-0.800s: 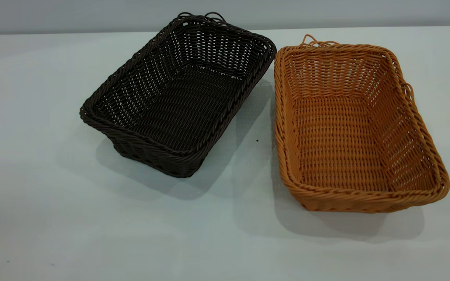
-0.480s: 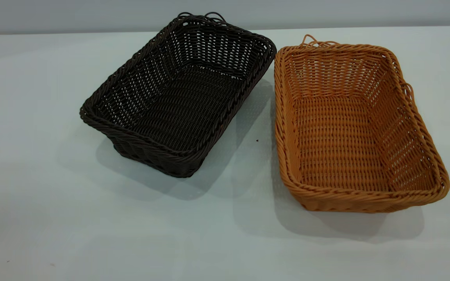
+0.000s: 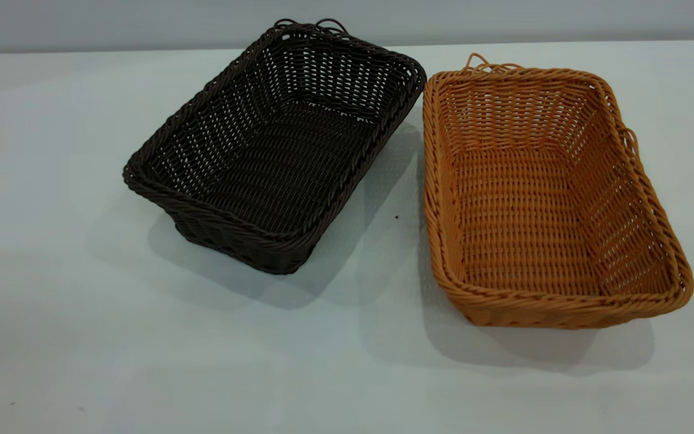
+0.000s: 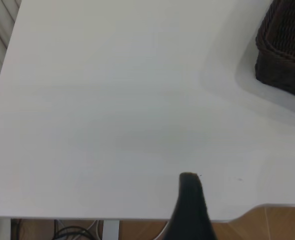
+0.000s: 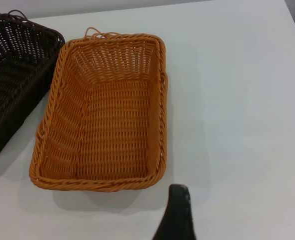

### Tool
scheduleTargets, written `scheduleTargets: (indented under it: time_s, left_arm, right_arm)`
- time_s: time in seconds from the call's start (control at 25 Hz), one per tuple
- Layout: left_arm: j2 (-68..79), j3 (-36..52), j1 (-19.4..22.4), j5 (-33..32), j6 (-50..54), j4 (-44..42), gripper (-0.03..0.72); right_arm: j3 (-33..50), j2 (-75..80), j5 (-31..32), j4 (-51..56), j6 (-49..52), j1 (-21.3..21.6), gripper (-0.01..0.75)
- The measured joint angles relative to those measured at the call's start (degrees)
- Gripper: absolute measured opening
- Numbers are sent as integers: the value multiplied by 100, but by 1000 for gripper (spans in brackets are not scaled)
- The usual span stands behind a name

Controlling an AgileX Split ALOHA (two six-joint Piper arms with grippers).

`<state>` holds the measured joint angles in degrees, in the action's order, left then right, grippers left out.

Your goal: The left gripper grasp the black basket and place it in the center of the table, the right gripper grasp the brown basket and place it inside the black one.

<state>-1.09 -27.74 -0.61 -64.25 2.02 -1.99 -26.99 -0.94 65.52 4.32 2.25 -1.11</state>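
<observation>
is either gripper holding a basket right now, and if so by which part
Nothing is held. The black basket and the brown basket both sit on the table, with no gripper touching either one.

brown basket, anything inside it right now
Nothing: the brown basket is empty, with its woven floor bare in the exterior and right wrist views. The table directly beneath it is covered, so that patch is hidden.

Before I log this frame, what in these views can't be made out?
- Left gripper: left wrist view shows one dark finger, rest cut off by the frame edge; jaws unreadable.
- Right gripper: same in right wrist view.
- Both arms: outside the exterior view.
- Black basket: only a corner in left wrist view.
</observation>
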Motion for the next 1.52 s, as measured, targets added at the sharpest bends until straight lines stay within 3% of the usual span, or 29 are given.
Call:
scheduleTargets:
  time_s: [0.68, 0.96, 1.2, 1.52]
  left_arm:
    - [382, -119, 0, 154, 55, 74, 524]
    - [2673, -786, 0, 1453, -274, 241, 524]
    - [5290, -1490, 0, 3035, -1158, 790, 524]
    - [8380, -2893, -192, 4093, -2457, 1751, 524]
  right_arm:
    - [0, 0, -16, 6, 55, 0, 565]
    - [0, 0, -98, 233, 65, 0, 565]
    - [0, 109, -126, 260, 65, 0, 565]
    - [0, 733, -162, 260, 120, 0, 565]
